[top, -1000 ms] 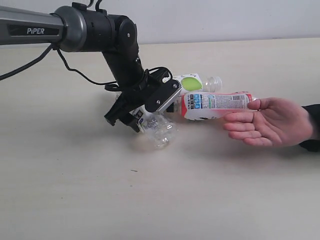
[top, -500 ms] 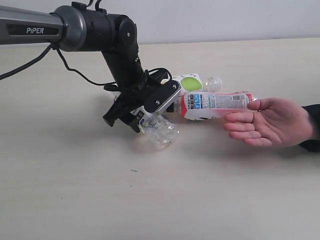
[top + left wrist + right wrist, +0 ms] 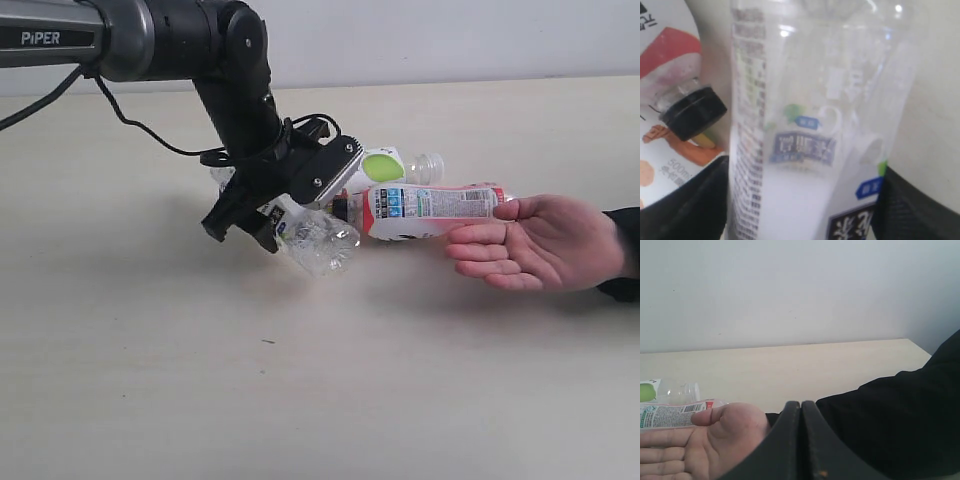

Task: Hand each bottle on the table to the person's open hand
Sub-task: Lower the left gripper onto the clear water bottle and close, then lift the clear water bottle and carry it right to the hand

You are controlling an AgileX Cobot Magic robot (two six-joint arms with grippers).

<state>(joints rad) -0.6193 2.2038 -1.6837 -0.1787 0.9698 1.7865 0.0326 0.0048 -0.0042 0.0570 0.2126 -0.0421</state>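
One white bottle (image 3: 318, 243), clamped in your left pincer (image 3: 265, 228) just off the table (image 3: 300, 400); handover under way, so next carry it over the pink bottle (image 3: 430, 208) beside the pincer to the hand (image 3: 545, 245) beyond.

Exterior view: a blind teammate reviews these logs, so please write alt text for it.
The left gripper clamps a clear white-label bottle, tilted, apparently just above a pale table. Beside it a pink-red bottle lies with its far end against a person's open hand, and a green-apple bottle lies behind.
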